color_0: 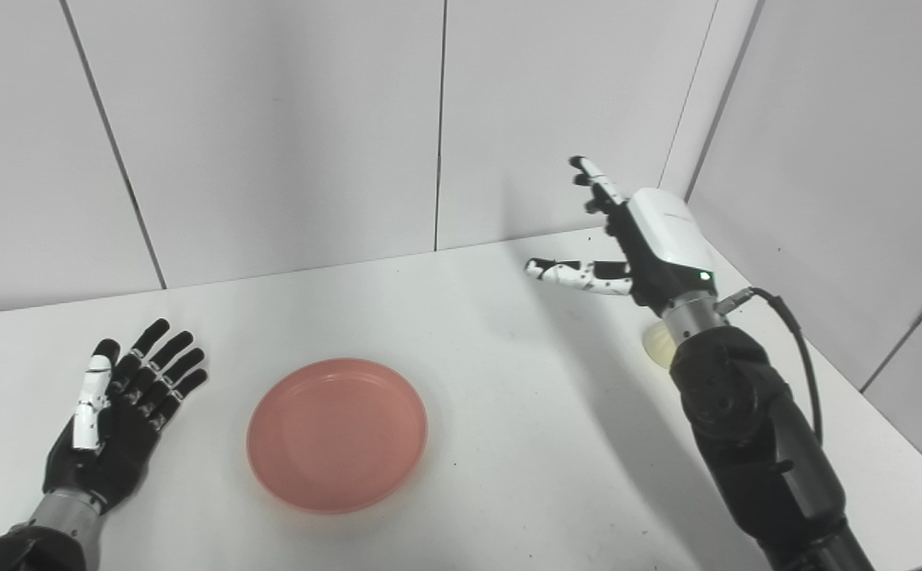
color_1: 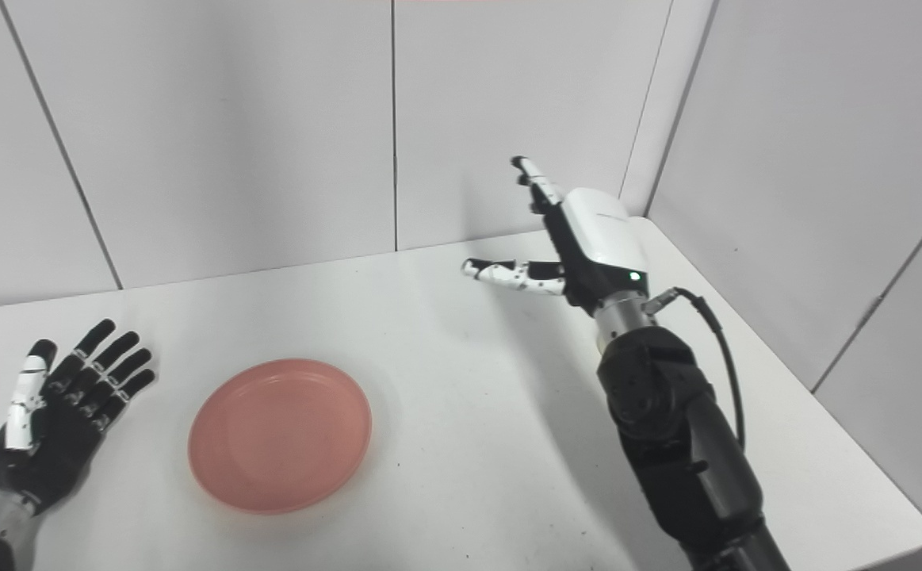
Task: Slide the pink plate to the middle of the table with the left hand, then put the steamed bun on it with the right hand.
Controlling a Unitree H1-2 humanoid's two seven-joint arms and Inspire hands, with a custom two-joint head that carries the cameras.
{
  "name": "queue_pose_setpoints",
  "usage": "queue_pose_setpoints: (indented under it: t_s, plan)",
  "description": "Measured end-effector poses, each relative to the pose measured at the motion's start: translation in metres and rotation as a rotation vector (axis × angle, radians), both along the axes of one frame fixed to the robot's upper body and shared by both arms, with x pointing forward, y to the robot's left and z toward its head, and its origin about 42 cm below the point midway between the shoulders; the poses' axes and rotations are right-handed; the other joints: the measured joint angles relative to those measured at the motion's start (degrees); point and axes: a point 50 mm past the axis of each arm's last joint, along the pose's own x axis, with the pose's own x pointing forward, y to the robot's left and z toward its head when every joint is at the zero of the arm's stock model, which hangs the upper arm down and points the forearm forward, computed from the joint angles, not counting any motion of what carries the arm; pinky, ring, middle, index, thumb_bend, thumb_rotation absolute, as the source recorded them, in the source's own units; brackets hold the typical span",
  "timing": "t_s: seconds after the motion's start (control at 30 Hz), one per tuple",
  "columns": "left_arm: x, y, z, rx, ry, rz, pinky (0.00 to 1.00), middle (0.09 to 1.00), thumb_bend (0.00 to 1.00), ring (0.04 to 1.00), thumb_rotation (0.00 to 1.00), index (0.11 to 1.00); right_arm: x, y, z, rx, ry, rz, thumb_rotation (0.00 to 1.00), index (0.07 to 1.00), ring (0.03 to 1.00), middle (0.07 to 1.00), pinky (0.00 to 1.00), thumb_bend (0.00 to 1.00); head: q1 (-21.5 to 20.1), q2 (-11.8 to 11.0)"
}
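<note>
On a white tabletop [color_0: 508, 381], smooth and matte with a few dark specks, set into a corner of pale grey wall panels [color_0: 270, 135] divided by thin dark seams:

Right arm [color_0: 754, 428]: black, glossy, rounded shell segments with a bare metal wrist collar and a black cable looping off its side; raised above the tabletop's right part.

Plate [color_0: 338, 434]: pink, round, shallow, smooth plastic look with a low raised rim; lies flat left of the tabletop's centre, empty, well apart from both robot hands.

Right robot hand [color_0: 635, 238]: white hard shell on the back with a small green light, black-and-white jointed fingers; held up in the air, thumb stretched sideways and fingers pointing up and away, spread, holding nothing.

Left robot hand [color_0: 124, 412]: black, palm up, thumb with white sections; rests low at the tabletop's left side, just left of the plate without touching it, fingers straight and apart, holding nothing.

Bun [color_0: 659, 346]: pale cream, rounded, soft-looking; only a small part shows in the left eye view, on the tabletop behind the right wrist, and it is hidden in the right eye view.
</note>
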Motion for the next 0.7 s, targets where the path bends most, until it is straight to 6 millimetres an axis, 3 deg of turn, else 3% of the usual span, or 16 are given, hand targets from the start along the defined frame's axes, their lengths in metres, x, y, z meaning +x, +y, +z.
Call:
queue_pose_setpoints:
  t_s: [0.2,0.37,0.47,0.7]
  plan:
    - [0.005,0.006,0.0,0.006,0.003,0.004,0.87,0.867,0.56,0.855,0.93,0.881,-0.004,-0.031,-0.008,-0.004,0.044,-0.078,0.58,0.843,0.782,0.849,0.66,0.94,-1.1,0.1]
    - [0.01,0.014,-0.002,0.0,-0.003,0.01,0.87,0.865,0.57,0.851,0.91,0.877,-0.008,-0.068,-0.003,-0.054,0.103,-0.155,0.6,0.846,0.754,0.833,0.63,0.99,-1.8,0.2]
    - [0.012,0.023,-0.002,0.008,0.001,0.022,0.86,0.86,0.57,0.847,0.9,0.877,-0.01,-0.08,0.002,-0.053,0.137,-0.2,0.62,0.841,0.788,0.846,0.67,1.0,-2.1,0.3]
    - [0.017,0.027,-0.003,0.011,-0.009,0.026,0.86,0.853,0.58,0.841,0.9,0.871,-0.012,-0.097,-0.014,-0.035,0.287,-0.214,0.58,0.844,0.783,0.84,0.67,1.0,-2.5,0.5]
